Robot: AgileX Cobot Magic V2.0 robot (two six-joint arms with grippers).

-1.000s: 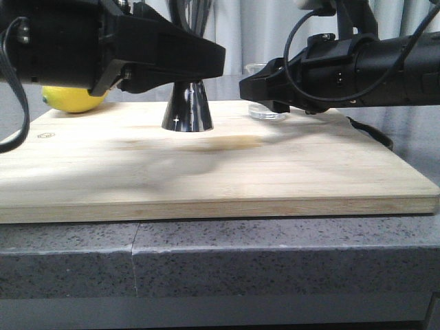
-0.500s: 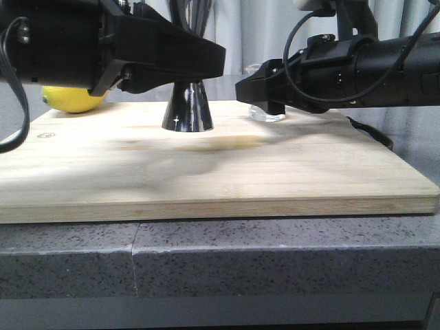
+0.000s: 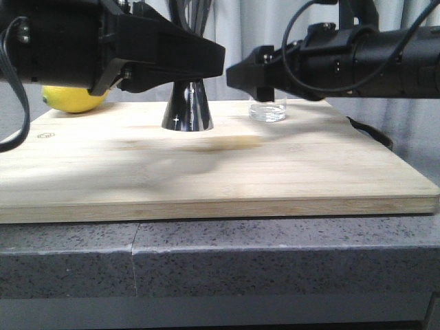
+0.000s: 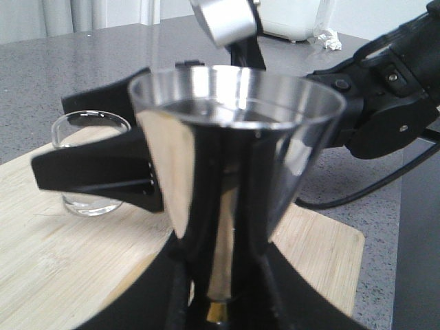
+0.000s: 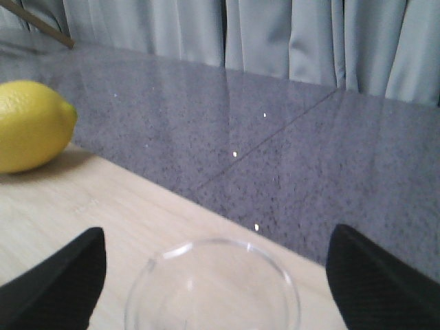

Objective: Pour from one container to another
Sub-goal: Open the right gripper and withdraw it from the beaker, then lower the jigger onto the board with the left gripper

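The steel jigger (image 3: 187,108) is held upright above the wooden board (image 3: 206,172); only its lower cone shows below my left gripper (image 3: 198,69). In the left wrist view the jigger (image 4: 234,151) fills the middle, and the left gripper (image 4: 220,306) is shut on its narrow waist by the gold band. To the jigger's right, the clear glass beaker (image 3: 268,111) sits on the board. My right gripper (image 3: 251,75) is open around its upper part. Seen from the right wrist, the beaker (image 5: 213,285) rim lies between the wide-apart fingers (image 5: 58,278).
A yellow lemon (image 3: 72,100) lies at the board's far left corner, also in the right wrist view as the lemon (image 5: 31,124). A black loop (image 3: 371,134) hangs off the board's right edge. The board rests on a grey stone counter (image 3: 206,254).
The right gripper has risen a little, so more of the beaker now shows below it. The left gripper and jigger have not moved.
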